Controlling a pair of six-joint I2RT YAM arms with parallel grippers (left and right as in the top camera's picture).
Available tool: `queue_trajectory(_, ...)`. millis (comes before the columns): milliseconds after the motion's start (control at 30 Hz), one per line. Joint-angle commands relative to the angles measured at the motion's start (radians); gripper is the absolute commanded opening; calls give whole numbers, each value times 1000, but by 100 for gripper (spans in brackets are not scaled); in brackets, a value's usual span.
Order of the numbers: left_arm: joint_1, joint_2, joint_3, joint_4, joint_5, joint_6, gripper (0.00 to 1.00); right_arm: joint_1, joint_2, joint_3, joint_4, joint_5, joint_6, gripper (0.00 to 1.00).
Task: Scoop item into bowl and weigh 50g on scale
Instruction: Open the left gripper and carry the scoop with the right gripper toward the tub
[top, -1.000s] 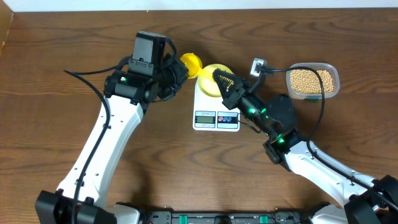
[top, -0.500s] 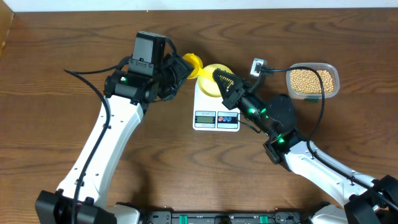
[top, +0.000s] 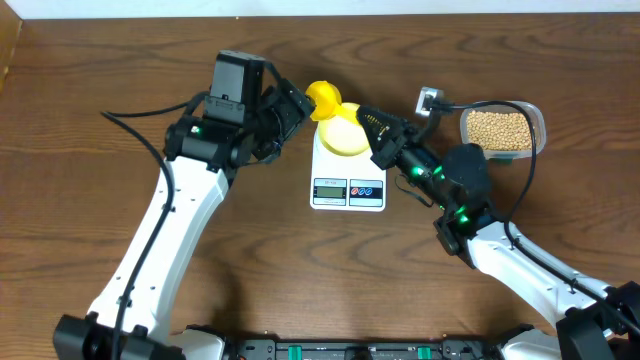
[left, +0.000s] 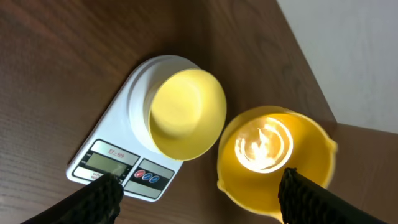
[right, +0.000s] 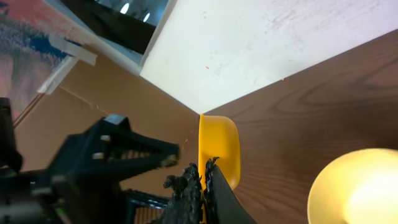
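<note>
Toward 12 o'clock on the counter (top: 70, 250), my right hand (right: 203, 175) is pinched shut on the handle of the yellow scoop (top: 324, 97), as best my wrist view shows. My left hand (top: 296, 105) stands wide open with a finger on either side of the scoop's cup, touching it nowhere I can see. The scoop looks empty. The pale bowl (top: 344, 137), empty too, sits on the scale (top: 348, 172) at 5 o'clock of the scoop. The beans (top: 498, 128) lie in a clear tub (top: 541, 132) well off at 3 o'clock.

The job now, as I judge it, is filling the scoop. My left hand should draw back toward 9 o'clock first, fingers wide, so it doesn't clip the cup. My right should then carry the scoop level toward 3 o'clock, passing above the bowl without nudging it.

The counter's far edge runs close at 12 o'clock behind scoop and tub. A black cable (top: 523, 165) crosses the tub's rim, so the dip should be shallow, entering from 9 o'clock. Open wood lies at 6 o'clock.
</note>
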Motion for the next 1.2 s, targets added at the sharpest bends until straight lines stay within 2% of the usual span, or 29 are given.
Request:
queue_trajectory(0,3,-44,-4,0,-10,62,82,-32,1,21,3,-83,-35,1)
queue_trajectory(333,2,-47,-4,-8,-12,183,83,-81,-31,21,-47,-146,-90,1)
queue_trajectory(667,2,-47,-4,-103,-137,200,83,-121,-173,21,-274,-103,-177,1)
queue_trajectory(833,2,-47,-4,-106,-142,209,83,-120,-259,21,-388,-43,-212,1)
queue_trajectory(1167,2,-46,-4,-135,-142,394,83,-120,-365,21,-562,81,-283,1)
